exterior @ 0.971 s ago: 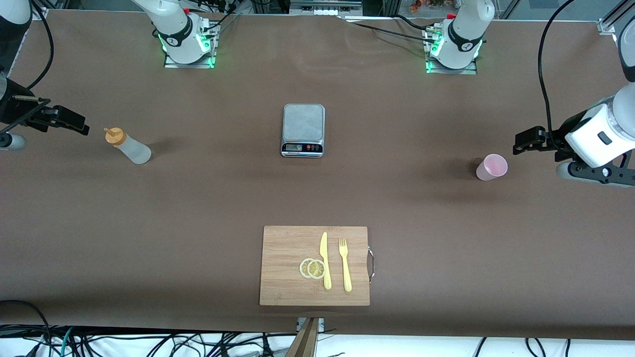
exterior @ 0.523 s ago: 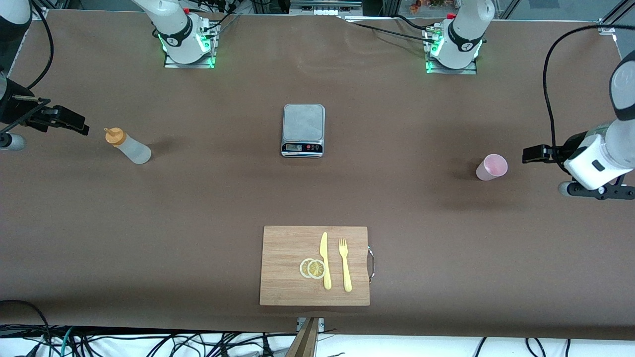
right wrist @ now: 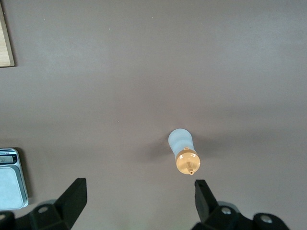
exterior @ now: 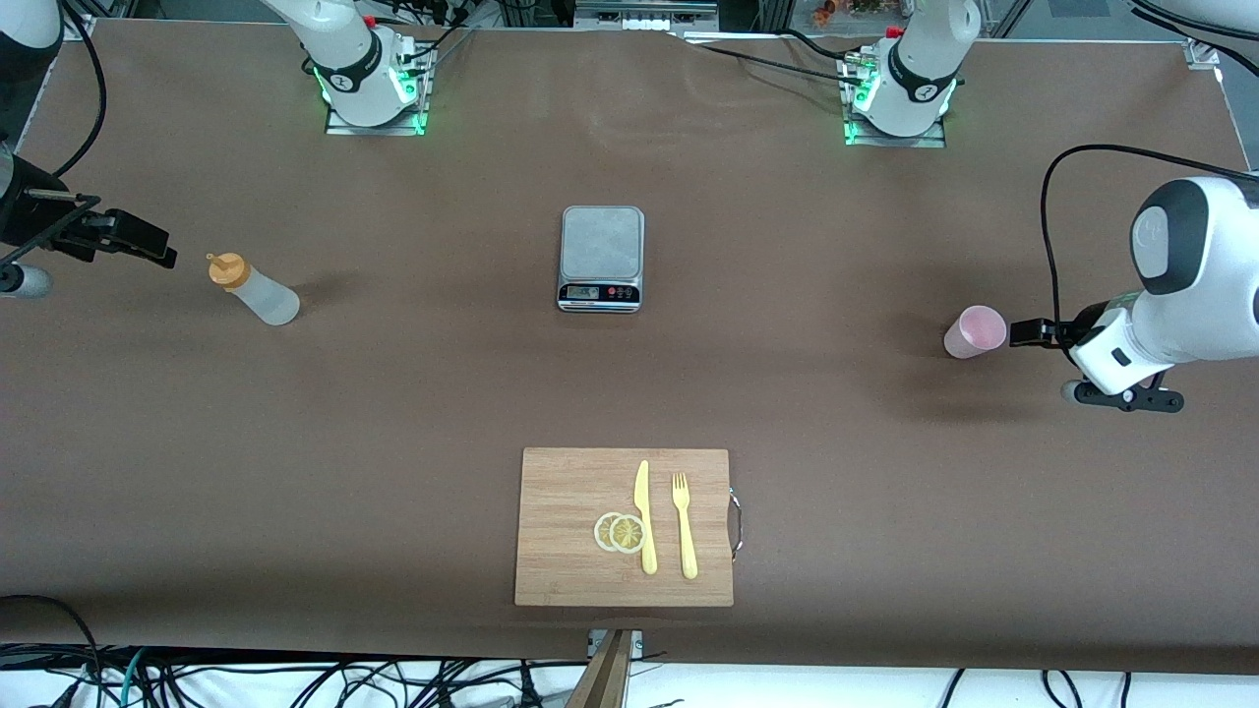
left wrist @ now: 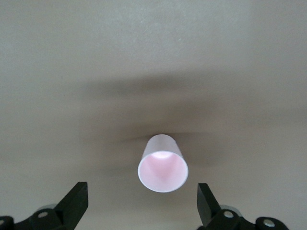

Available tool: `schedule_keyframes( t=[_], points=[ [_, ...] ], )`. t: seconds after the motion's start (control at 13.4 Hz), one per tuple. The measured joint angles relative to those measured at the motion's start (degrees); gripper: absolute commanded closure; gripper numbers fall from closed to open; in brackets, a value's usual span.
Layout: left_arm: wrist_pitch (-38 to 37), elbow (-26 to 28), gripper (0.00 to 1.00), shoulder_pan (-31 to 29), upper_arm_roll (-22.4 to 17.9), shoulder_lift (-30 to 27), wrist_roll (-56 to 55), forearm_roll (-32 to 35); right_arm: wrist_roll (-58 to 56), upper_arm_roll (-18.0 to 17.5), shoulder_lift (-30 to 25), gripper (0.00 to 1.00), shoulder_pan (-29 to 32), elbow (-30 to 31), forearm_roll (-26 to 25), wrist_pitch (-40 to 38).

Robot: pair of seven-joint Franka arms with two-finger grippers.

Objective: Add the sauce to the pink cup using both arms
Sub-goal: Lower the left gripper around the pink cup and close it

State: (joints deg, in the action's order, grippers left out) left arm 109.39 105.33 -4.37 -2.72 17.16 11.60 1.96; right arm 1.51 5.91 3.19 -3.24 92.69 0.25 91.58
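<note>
The pink cup (exterior: pixel 975 331) stands upright toward the left arm's end of the table. My left gripper (exterior: pixel 1025 332) is open and empty, well above the cup without touching it. In the left wrist view the cup (left wrist: pixel 163 167) sits just ahead of my left gripper (left wrist: pixel 142 201), centred on the gap between the fingers. The sauce bottle (exterior: pixel 253 290) stands toward the right arm's end of the table. My right gripper (exterior: pixel 155 248) is open and empty high above the table, well away from it. The right wrist view shows the bottle (right wrist: pixel 183 151) ahead of my right gripper (right wrist: pixel 139 196).
A grey scale (exterior: pixel 601 258) sits mid-table, nearer the arm bases; it also shows in the right wrist view (right wrist: pixel 10 179). A wooden cutting board (exterior: pixel 570 492) with a yellow knife (exterior: pixel 644 516), fork (exterior: pixel 685 526) and lemon slices (exterior: pixel 620 532) lies near the front edge.
My left arm has swung down and in, bringing its open gripper nearer the pink cup but still well above it. The right arm, bottle and cup have not moved.
</note>
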Motion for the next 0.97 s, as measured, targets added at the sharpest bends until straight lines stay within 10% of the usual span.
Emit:
schedule_keyframes(
  t=[0.97],
  points=[
    [25.6,24.8,0.01,-0.1,-3.1,-7.6,6.6,0.0,0.0,0.1,0.0,0.0,0.0,0.0,0.0,0.0]
  ],
)
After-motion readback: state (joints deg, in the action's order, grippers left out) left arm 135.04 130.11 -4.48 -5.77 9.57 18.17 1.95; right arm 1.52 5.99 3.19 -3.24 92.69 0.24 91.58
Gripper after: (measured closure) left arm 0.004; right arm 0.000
